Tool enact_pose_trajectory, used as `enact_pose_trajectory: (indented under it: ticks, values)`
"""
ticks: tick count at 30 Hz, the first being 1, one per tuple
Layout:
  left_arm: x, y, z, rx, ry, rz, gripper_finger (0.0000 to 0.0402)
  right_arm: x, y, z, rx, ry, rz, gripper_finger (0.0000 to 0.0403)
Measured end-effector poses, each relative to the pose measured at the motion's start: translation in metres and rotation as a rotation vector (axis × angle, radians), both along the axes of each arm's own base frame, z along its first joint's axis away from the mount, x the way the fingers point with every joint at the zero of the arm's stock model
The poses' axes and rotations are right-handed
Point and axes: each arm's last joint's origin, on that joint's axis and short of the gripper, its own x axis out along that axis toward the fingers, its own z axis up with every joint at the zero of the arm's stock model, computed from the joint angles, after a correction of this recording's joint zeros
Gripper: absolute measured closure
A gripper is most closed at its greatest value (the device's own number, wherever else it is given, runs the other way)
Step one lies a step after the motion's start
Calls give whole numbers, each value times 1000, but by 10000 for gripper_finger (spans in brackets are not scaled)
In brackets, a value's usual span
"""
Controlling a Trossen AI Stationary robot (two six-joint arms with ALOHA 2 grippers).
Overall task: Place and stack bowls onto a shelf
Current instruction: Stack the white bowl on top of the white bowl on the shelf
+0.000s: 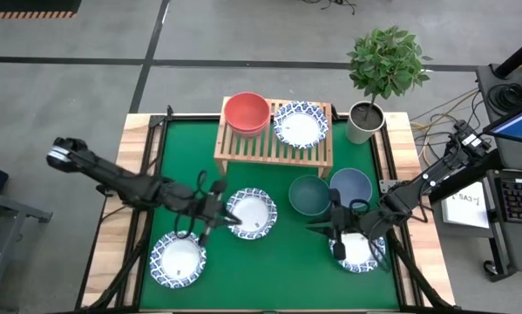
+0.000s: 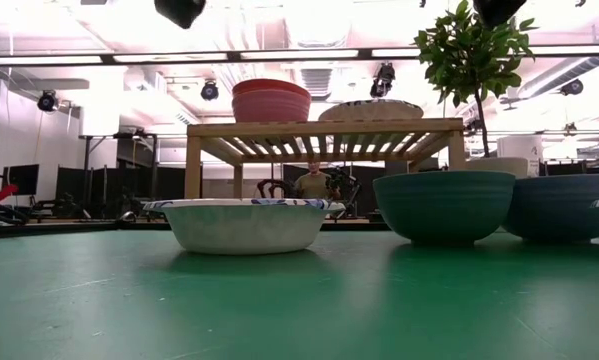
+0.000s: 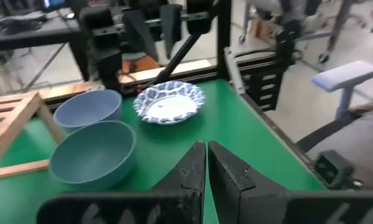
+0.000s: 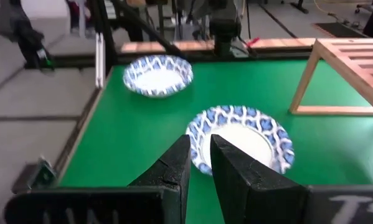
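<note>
The light-wood shelf point(image 1: 274, 144) stands at the table's far side. On it a red bowl point(image 1: 246, 112) sits nested in a pink one point(image 2: 270, 107), next to a white patterned bowl point(image 1: 300, 124). A teal bowl point(image 1: 310, 194), a blue bowl point(image 1: 350, 186) and three patterned bowls point(image 1: 254, 212), point(image 1: 178, 259), point(image 1: 358, 251) rest on the green mat. My left gripper point(image 1: 233, 218) hovers shut over the middle patterned bowl's left rim. My right gripper point(image 1: 317, 227) hangs shut and holding nothing above the mat, near the teal bowl point(image 3: 93, 155).
A grey pot with a small tree point(image 1: 365, 120) stands at the shelf's right end. Black frame rails point(image 1: 152, 166) run along the mat's left and right sides. Bare green mat point(image 1: 269, 279) lies at the near edge between the two near patterned bowls. A person point(image 2: 312, 183) shows beyond the table.
</note>
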Motion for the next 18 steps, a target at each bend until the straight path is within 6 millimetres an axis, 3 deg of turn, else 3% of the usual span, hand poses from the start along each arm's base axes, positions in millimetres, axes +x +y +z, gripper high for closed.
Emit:
enact_pose_trajectory:
  ticks: [7,18]
  values:
    - [-20,2,-13,-7,-19,-17,400,5,-5,11,64,-46,-78,351]
    - [-21,3,-21,-36,37,-6,400,21,-19,9,94,-48,-171,351]
